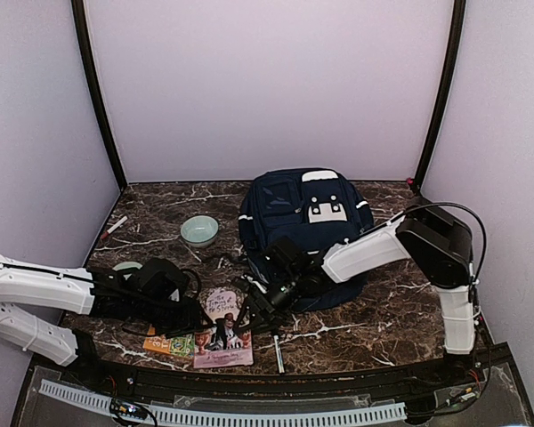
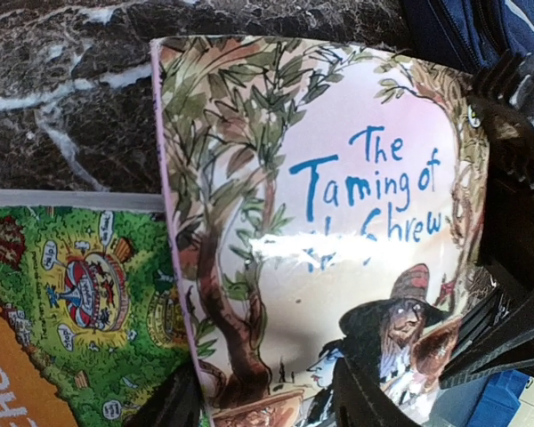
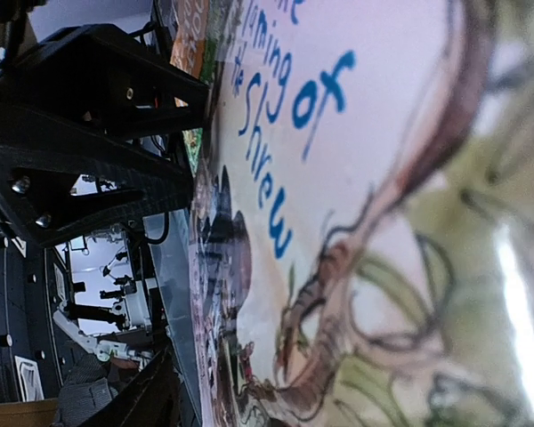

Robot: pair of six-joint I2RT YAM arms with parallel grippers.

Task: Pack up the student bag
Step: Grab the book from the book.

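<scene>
Backpack [image 1: 298, 218]: one, stood far centre-right on table [image 1: 156, 209] | books: two lay near centre, pink one [image 1: 222, 334] overlapping orange one [image 1: 165, 343] | bowl [image 1: 199, 230]: one, left of backpack | left gripper [image 1: 198, 313], right gripper [image 1: 254, 307]: both at pink book; couldn't tell whether either gripped it.

Pale lilac walls [image 1: 267, 80], dark marble table [image 1: 160, 212]
</scene>
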